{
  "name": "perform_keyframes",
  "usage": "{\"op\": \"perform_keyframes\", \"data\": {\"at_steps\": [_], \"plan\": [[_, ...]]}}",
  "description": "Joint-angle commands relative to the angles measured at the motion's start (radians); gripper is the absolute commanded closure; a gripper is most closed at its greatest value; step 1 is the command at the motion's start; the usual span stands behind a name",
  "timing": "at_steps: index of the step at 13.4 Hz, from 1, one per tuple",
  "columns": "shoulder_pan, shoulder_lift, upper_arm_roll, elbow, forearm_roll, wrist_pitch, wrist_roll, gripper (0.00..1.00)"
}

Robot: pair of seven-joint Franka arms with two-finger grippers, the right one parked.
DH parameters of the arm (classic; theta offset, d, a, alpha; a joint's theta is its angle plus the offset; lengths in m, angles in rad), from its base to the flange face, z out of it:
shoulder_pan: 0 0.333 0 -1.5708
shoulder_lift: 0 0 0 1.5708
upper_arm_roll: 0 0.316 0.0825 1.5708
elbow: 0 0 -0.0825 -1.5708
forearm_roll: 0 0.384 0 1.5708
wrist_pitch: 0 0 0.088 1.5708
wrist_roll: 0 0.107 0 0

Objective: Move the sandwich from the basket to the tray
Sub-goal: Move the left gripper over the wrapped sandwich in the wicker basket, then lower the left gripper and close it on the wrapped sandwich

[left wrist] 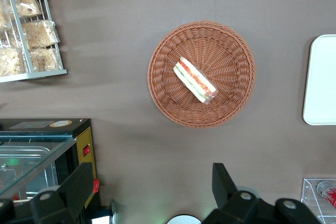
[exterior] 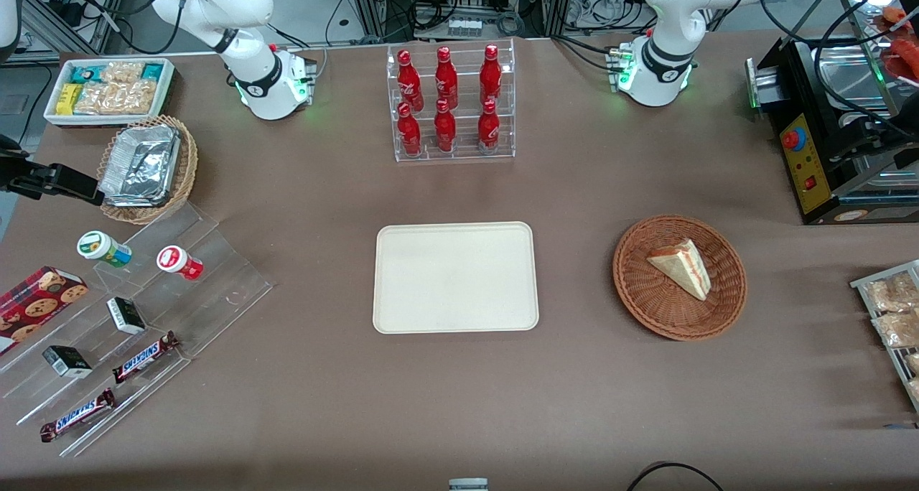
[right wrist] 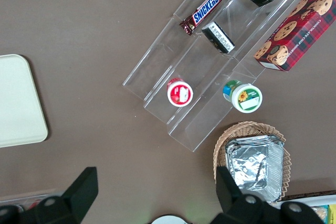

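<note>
The sandwich [exterior: 682, 267], a pale bread wedge, lies in the reddish-brown wicker basket [exterior: 646, 301] toward the working arm's end of the table. The left wrist view shows its red and green filling [left wrist: 195, 80] inside the basket [left wrist: 231, 51]. The cream tray [exterior: 455, 277] sits bare at the table's middle, beside the basket, and its edge shows in the left wrist view [left wrist: 321, 80]. My left gripper [left wrist: 152, 179] hangs high over the bare table, between the basket and the arm's base. It is open with nothing between its fingers [left wrist: 223, 182]. It shows in the front view.
A clear rack of red bottles [exterior: 451, 103] stands farther from the front camera than the tray. A black machine with a yellow panel [exterior: 826, 139] and a wire rack of snack packets [exterior: 894, 311] flank the basket. Acrylic steps with snacks [exterior: 143, 311] lie toward the parked arm's end.
</note>
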Motion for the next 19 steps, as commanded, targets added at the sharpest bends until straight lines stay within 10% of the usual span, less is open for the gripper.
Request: {"op": "perform_keyframes", "data": {"at_steps": [1, 8, 19], "plan": [[0.018, 0.001, -0.012, 0.012, -0.004, -0.015, 0.0, 0.0], [0.006, 0.121, -0.014, -0.012, -0.013, 0.025, -0.026, 0.0], [-0.063, 0.119, -0.074, -0.65, -0.018, 0.882, -0.824, 0.0]]}}
